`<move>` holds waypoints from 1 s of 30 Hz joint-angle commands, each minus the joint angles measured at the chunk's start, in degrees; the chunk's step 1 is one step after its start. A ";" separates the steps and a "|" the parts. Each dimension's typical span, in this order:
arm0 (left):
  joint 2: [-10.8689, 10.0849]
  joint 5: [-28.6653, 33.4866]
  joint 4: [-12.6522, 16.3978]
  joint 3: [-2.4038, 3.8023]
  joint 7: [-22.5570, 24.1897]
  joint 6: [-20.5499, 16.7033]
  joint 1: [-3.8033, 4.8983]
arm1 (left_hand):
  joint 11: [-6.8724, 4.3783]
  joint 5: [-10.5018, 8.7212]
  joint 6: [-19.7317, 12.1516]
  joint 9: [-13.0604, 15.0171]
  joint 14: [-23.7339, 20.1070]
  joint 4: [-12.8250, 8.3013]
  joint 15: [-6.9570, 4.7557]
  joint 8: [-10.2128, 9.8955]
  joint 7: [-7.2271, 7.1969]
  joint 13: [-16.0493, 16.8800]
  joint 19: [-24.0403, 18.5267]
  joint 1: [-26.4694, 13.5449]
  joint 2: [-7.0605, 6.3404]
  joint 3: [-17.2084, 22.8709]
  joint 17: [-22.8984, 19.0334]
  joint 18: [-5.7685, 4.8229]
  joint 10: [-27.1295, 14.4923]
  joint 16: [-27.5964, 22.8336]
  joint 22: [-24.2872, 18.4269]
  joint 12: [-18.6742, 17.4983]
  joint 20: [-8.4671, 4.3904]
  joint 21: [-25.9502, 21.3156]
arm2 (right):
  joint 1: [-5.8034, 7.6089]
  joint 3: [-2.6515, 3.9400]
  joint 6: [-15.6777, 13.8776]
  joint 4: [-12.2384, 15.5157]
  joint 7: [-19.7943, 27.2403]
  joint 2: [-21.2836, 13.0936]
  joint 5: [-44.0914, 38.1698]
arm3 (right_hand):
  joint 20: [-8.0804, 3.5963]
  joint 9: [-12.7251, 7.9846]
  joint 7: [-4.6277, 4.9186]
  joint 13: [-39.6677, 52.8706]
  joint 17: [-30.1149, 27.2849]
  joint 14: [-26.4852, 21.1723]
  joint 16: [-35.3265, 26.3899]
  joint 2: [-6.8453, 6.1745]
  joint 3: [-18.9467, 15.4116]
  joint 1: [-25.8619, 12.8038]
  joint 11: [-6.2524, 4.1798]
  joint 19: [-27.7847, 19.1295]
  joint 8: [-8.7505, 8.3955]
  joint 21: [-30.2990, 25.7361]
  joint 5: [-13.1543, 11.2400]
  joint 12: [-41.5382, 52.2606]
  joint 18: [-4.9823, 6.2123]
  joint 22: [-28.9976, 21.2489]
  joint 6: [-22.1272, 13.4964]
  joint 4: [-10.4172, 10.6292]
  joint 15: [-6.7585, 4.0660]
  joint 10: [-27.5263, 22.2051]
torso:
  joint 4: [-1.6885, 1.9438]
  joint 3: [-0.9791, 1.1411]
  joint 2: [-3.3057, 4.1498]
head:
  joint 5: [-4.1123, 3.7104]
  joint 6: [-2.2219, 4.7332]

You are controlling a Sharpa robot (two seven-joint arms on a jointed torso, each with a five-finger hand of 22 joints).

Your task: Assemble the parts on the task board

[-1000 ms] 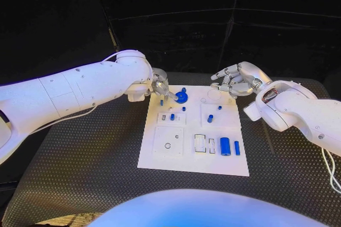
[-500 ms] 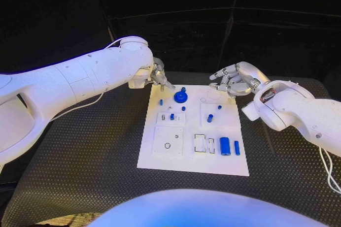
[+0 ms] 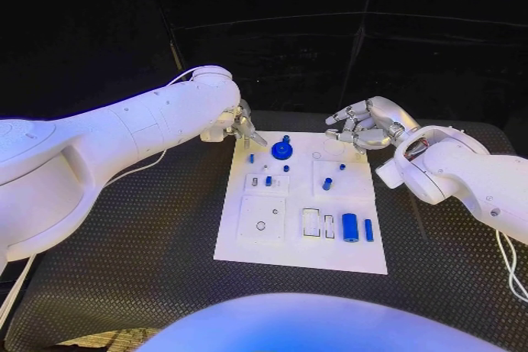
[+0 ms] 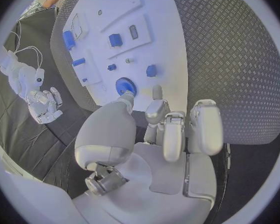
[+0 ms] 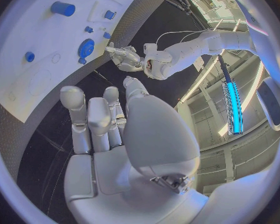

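Left hand (image 3: 240,128): mine, at the board's far left corner, just off the plate; fingers (image 4: 175,134) loosely curled, holding nothing.
Right hand (image 3: 363,125): over the far right corner, fingers bent and apart, nothing in them.
Board (image 3: 248,241): white plate mid-table, long axis running away from me.
Gear (image 3: 283,148): blue, with an upright knob, at the far end of the board, just beside my left fingertips, toward the board's middle.
Nearer hand: the left, I judge; the right sits farther across.
Other parts: small blue pegs mid-board; a larger cylinder (image 3: 349,227) at the near right.
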 commanded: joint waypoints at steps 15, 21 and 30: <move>1.03 -0.70 -2.56 0.04 0.57 3.46 -1.63 | 0.32 -0.20 0.87 -0.81 5.94 -0.23 0.39 -0.94 0.18 -0.23 -0.32 1.47 0.94 -1.58 15.09 0.59 -0.44 0.18 -0.15 -0.04 0.46 -0.39 | 0.08 0.04 0.62 -0.11 0.79 0.28 0.39 | 0.06 -0.08 -0.10 0.05 0.06 0.12 -0.04 0.05 -0.09 -0.44 -0.10 -0.32 0.17 -0.28 0.07 -0.19 1.18 -0.09 -0.49 0.32 0.04 -0.20 | 0.05 0.07 -0.06 | -0.05 0.01; 1.18 -0.50 -2.67 0.04 0.54 4.05 -1.96 | 0.29 -0.18 1.22 -1.06 5.94 -0.30 0.40 -1.12 0.13 -0.28 -0.34 2.34 1.24 -2.11 15.09 0.60 -0.49 0.18 -0.14 0.00 0.48 -0.43 | 0.08 0.04 0.66 -0.14 0.80 0.30 0.39 | 0.06 -0.07 -0.10 -0.03 0.03 0.11 -0.08 0.11 -0.04 -0.39 -0.11 -0.33 0.19 -0.31 0.10 -0.24 1.19 -0.12 -0.49 0.32 0.04 -0.25 | 0.06 0.08 -0.11 | -0.12 0.01; 1.06 0.13 -2.56 0.04 0.61 3.57 -2.07 | 0.21 -0.13 1.79 -1.40 5.94 -0.50 0.36 -1.29 0.03 -0.39 -0.33 4.21 2.28 -2.70 15.09 0.61 -0.54 0.18 -0.08 0.06 0.47 -0.48 | 0.08 0.04 0.72 -0.23 0.77 0.38 0.40 | 0.06 -0.07 -0.10 -0.03 0.03 0.11 -0.08 0.11 -0.04 -0.39 -0.11 -0.33 0.19 -0.31 0.10 -0.24 1.19 -0.12 -0.49 0.32 0.04 -0.25 | 0.11 0.08 -0.12 | -0.08 0.01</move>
